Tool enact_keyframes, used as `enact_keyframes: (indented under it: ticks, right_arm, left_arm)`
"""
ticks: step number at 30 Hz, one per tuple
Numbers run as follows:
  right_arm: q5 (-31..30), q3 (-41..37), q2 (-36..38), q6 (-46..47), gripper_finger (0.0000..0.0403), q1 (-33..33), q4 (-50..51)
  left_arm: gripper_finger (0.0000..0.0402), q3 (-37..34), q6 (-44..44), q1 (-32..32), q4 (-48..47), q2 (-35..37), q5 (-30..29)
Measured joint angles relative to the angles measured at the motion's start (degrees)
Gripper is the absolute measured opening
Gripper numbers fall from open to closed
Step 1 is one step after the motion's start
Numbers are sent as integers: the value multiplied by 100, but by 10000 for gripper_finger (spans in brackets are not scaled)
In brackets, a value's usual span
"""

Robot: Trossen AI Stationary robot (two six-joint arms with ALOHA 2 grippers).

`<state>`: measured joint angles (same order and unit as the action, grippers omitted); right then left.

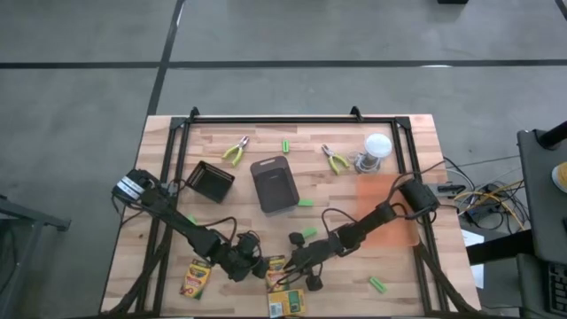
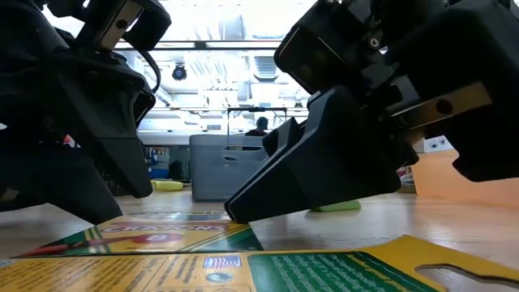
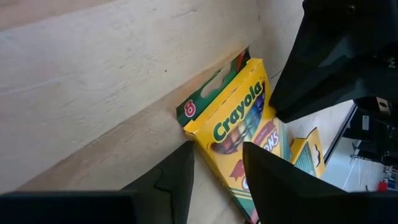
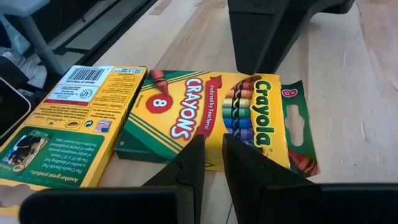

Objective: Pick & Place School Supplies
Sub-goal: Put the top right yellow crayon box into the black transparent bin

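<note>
A yellow-and-green crayon box [image 1: 276, 266] lies flat near the table's near edge, between both grippers. My left gripper [image 1: 251, 257] comes at it from the left, open, with the box's long edge [image 3: 211, 152] running between its fingers. My right gripper [image 1: 291, 262] comes from the right, its fingers a narrow gap apart over the box [image 4: 205, 112]. A second box [image 1: 286, 304] lies nearer the near edge and a third box [image 1: 197, 279] to the left. Green sticks [image 1: 310, 232] lie scattered on the table. Two pliers [image 1: 235, 151] [image 1: 335, 159] lie toward the far edge. My left gripper [image 3: 217, 146] has one finger [image 3: 273, 180] over the box's printed face and the other [image 3: 177, 180] beside the box over the wood; I cannot tell whether either touches it. My right gripper [image 4: 212, 137] rests its fingertips [image 2: 239, 212] on the box's printed face near a long edge [image 4: 214, 127], slanting down from the table's right. The box stays flat on the table.
A dark grey tray [image 1: 275, 183] and a small black box [image 1: 210, 180] stand mid-table. A clear jar with a white lid [image 1: 376, 151] is at the far right, next to an orange sheet [image 1: 390, 217]. A black frame [image 1: 292, 117] borders the table.
</note>
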<state>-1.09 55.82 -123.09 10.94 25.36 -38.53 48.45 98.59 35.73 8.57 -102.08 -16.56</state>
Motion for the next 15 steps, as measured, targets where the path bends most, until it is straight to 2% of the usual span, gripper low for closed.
enact_keyframes:
  ticks: [15]
  right_arm:
    - [-23, -6, 284, 196, 57, 0, 728]
  left_arm:
    - [142, 0, 0, -13, 53, 0, 0]
